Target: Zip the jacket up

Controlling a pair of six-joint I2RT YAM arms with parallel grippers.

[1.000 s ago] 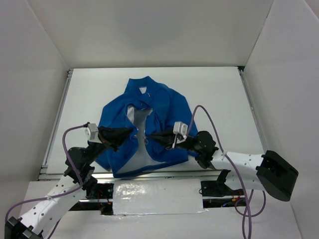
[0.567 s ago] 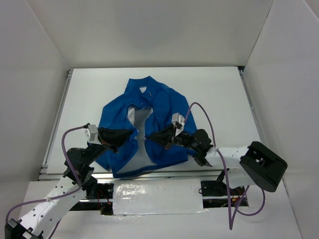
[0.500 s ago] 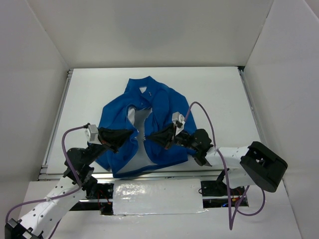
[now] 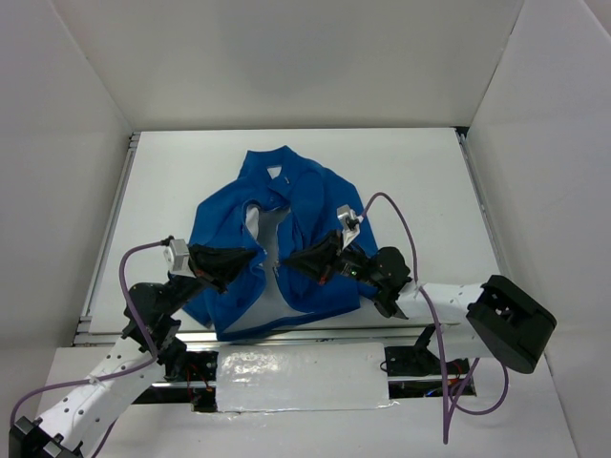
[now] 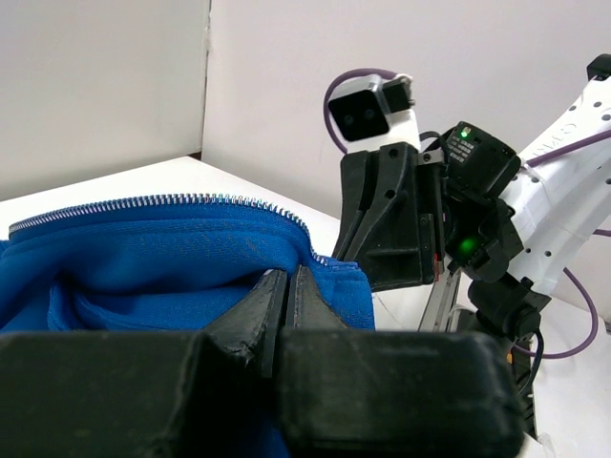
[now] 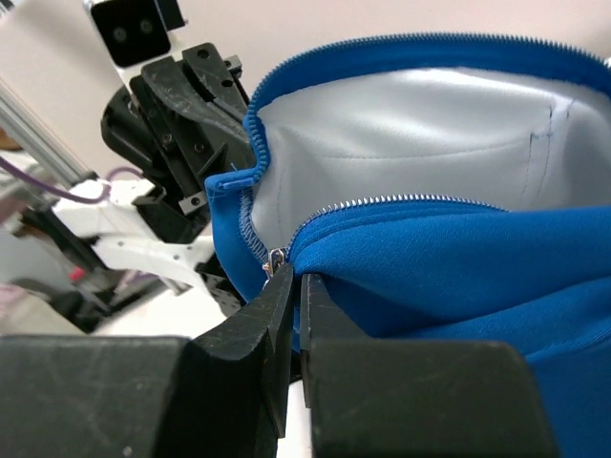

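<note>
The left hand point(image 4: 254, 256) and right hand point(image 4: 289, 259) each pinch the jacket point(image 4: 320, 196) — one per open front edge

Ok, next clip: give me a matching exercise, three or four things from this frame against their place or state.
1 left fingers
2 right fingers
3 lining
4 collar

a far end of the jacket
b shut on front edge right of the opening
c pale, exposed in the open front
d shut on front edge left of the opening

Pairs: 1-d, 2-b, 3-c, 4-a
</note>
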